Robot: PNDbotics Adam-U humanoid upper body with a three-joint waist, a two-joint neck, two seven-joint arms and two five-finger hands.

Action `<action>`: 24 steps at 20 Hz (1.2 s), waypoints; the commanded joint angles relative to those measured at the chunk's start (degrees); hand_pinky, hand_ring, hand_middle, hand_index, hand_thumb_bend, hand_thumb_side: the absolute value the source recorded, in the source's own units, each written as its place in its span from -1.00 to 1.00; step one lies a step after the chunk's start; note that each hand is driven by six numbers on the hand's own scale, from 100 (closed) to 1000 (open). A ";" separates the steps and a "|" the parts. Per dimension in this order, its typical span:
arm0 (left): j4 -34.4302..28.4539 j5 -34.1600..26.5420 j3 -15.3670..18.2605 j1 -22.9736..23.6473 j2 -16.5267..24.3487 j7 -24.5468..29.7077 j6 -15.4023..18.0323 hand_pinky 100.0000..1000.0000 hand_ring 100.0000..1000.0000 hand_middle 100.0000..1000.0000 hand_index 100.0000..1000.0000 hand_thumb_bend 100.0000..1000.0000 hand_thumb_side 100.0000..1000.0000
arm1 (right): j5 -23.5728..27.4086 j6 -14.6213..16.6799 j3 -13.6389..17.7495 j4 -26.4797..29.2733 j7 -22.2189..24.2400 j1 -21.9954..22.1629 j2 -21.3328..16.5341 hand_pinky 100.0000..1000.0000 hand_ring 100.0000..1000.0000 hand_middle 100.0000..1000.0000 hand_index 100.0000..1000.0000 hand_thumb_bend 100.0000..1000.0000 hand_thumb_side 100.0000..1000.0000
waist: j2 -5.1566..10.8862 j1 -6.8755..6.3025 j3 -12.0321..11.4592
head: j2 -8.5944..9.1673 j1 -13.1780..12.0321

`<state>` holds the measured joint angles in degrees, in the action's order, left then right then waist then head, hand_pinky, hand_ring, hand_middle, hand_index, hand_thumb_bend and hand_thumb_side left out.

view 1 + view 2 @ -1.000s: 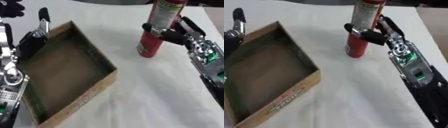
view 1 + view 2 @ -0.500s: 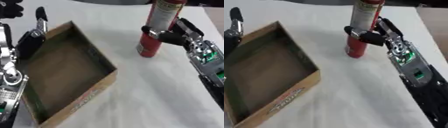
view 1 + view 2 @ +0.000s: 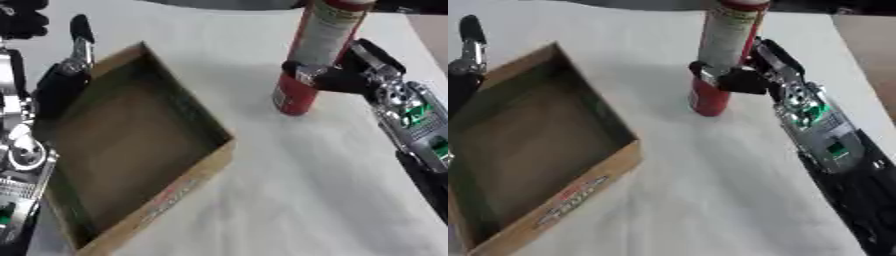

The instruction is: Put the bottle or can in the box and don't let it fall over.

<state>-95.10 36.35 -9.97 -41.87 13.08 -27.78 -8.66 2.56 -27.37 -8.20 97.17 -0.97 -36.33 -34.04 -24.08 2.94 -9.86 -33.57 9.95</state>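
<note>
A tall cylindrical can with a red base and a pale label (image 3: 311,55) is being held upright on the white table (image 3: 297,190), well over to the right of the box and near the far edge. It's being gripped around the lower middle by the right hand (image 3: 741,77), whose black fingers are being curled round the front of the can while the silver and green forearm is being stretched in from the lower right. The can's bottom looks like it's being kept on or just above the tabletop, honestly can't tell which. The shallow brown cardboard box (image 3: 131,150), open at the top with a dark inside and some red print on its near wall, is being left sitting askew on the left half of the table, nothing in it. The left hand (image 3: 74,50) is being parked up against the box's far left corner, one black finger sticking upward; whether it's actually touching the cardboard can't be made out. A clear stretch of table is being left between can and box.
</note>
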 commanded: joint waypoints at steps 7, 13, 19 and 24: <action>-0.41 -0.83 0.75 -0.60 0.21 0.24 -0.36 0.24 0.04 -0.02 0.49 -0.51 0.11 | 3.97 -0.58 0.08 1.05 -0.57 -0.33 -0.83 0.96 1.00 0.72 0.45 -0.53 -0.81 | 1.51 -0.19 -0.02 | 0.63 -0.04; -0.67 -1.85 1.24 -0.28 0.22 -0.05 -0.95 0.28 0.09 0.07 0.50 -0.43 0.16 | 7.49 -1.78 0.38 1.30 -3.33 -0.58 -0.86 0.95 1.00 0.67 0.34 -1.00 -0.66 | 1.61 -0.09 -0.20 | 0.65 0.01; -4.61 -3.25 3.12 1.26 0.93 -2.86 -1.98 0.40 0.25 0.28 0.54 -0.40 0.15 | 9.91 -2.65 0.62 1.51 -6.81 -0.84 -1.20 0.94 1.00 0.64 0.24 -1.00 -0.73 | 1.97 0.03 -0.73 | 0.44 0.42; -10.08 -6.06 5.80 3.55 2.68 -6.20 -3.18 0.39 0.23 0.26 0.47 -0.45 0.14 | 11.83 -2.34 0.73 1.77 -9.54 -0.66 -1.54 0.96 0.99 0.62 0.21 -1.00 -0.82 | 2.18 0.02 -1.20 | 0.11 0.89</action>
<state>-102.90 31.04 -5.23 -37.87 14.21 -33.09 -11.60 13.75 -29.85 -8.15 97.50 -9.74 -36.26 -34.03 -23.79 3.04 -11.03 -33.63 10.62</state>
